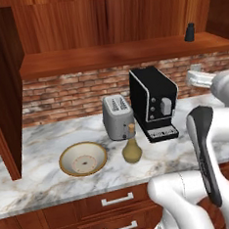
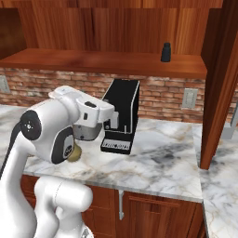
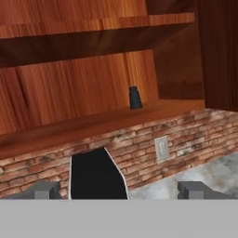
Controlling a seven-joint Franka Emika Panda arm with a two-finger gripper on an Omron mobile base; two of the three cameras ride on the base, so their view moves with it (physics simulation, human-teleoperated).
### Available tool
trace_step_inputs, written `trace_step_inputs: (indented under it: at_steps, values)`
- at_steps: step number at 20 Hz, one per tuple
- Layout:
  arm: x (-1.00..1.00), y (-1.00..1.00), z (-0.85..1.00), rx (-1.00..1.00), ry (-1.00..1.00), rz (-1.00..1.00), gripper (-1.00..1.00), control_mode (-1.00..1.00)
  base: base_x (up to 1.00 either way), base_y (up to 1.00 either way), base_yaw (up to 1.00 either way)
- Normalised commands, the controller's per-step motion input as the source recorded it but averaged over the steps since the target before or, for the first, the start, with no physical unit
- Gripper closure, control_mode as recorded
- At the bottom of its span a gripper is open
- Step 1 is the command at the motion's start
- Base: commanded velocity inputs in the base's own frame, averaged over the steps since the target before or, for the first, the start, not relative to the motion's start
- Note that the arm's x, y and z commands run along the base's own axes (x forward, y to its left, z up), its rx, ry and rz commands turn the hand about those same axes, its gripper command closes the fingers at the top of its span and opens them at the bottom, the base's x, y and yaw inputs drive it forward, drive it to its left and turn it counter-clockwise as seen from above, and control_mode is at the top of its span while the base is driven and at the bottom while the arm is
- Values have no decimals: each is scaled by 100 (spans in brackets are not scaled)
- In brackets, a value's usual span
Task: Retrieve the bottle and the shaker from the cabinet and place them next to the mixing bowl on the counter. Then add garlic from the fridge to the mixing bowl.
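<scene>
End effector [image 3: 119, 189]: jaws wide apart, holding nothing.
Shaker [image 3: 135, 98]: upright on cabinet [image 3: 79, 125] shelf; likely light, rigid, smooth; grip mid-body.
Bottle [image 1: 132, 147]: on counter [image 1: 43, 172] beside mixing bowl [image 1: 83, 159].

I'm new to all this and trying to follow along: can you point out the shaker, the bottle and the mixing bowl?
shaker [image 1: 190, 32], left base view, middle of its black body.
bottle [image 1: 132, 150], left base view, its bulbous base.
mixing bowl [image 1: 66, 157], left base view, its olive-tan rim on the left.

The end effector [image 3: 119, 189] gapes wide and empty, arm bent and raised.
</scene>
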Motion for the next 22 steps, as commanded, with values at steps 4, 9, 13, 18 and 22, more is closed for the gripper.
trace_step_inputs:
  at_steps: [4,9,13,18,22]
  values:
    - [-2,-9,34,-1,0,-1,-100,-100,0,0,0]
    - [0,-7,18,0,7,-3,-100,-100,0,0,0]
    - [0,-18,1,0,11,-6,-100,-100,0,0,0]
    - [0,-30,1,0,10,-5,-100,-100,0,0,0]
    - [0,-30,4,0,6,-1,-100,-100,0,0,0]
